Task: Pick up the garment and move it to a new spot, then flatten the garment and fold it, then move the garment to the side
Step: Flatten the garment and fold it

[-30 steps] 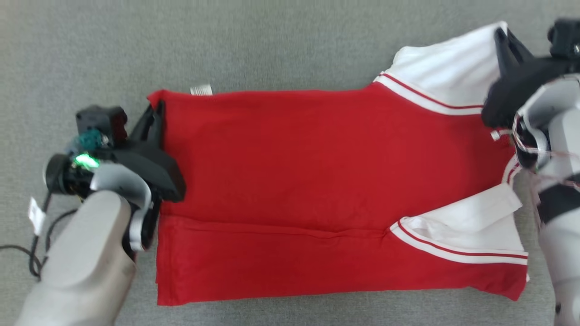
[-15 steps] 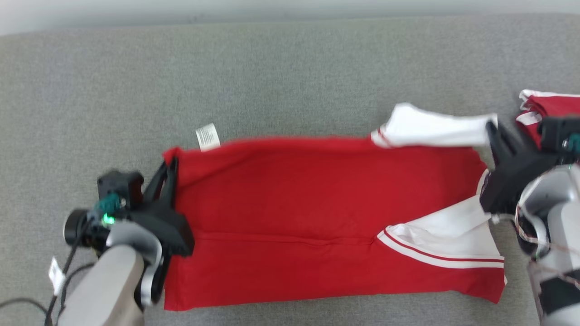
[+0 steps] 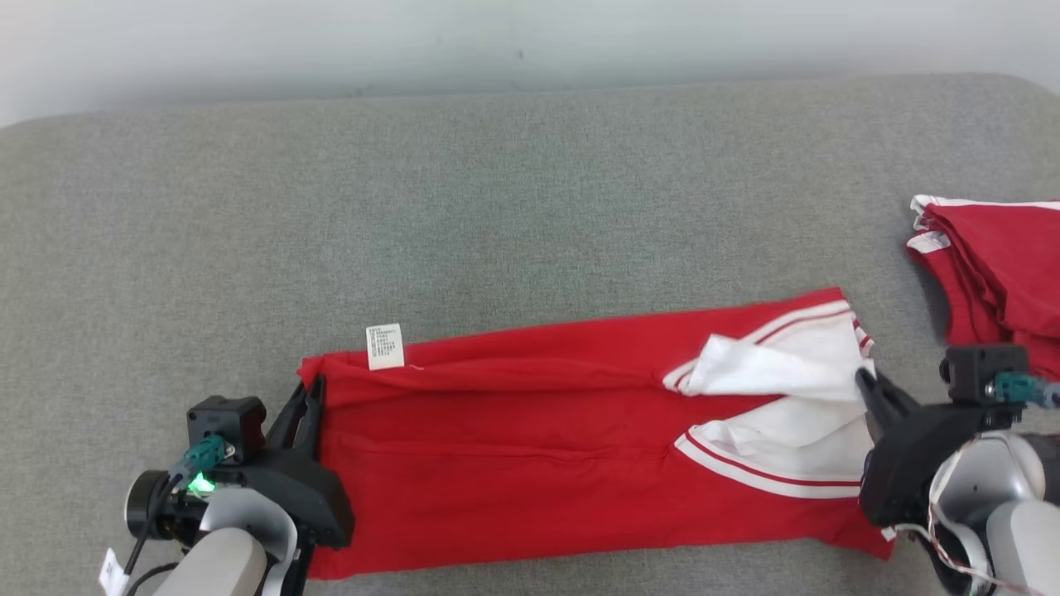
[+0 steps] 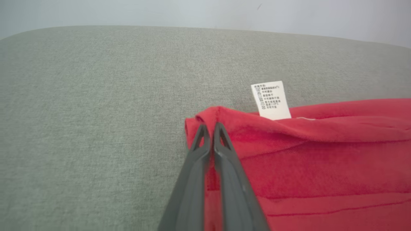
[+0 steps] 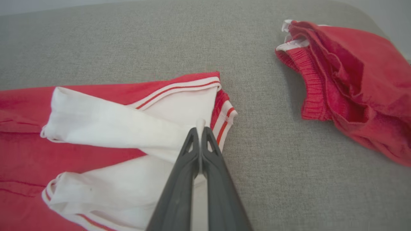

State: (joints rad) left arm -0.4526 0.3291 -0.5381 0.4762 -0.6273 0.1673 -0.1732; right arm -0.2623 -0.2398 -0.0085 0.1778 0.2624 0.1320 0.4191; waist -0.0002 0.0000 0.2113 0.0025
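The garment (image 3: 530,447) is a red top with white sleeves and striped trim, folded lengthwise into a long band on the grey surface. A white care label (image 3: 385,346) sticks up at its far left corner. My left gripper (image 3: 312,393) is shut on the garment's red left corner (image 4: 208,120). My right gripper (image 3: 863,379) is shut on the white sleeve edge (image 5: 200,123) at the garment's right end. Both white sleeves (image 5: 128,125) lie overlapped there.
A second red garment (image 3: 994,265) with white trim lies crumpled at the right edge, also in the right wrist view (image 5: 353,80). The grey padded surface (image 3: 497,207) stretches behind, ending at a pale wall (image 3: 497,33).
Both grippers have drawn the garment's far edge toward me, folding the far side over the middle. The head camera has tilted up, bringing the wall and the second garment into view.
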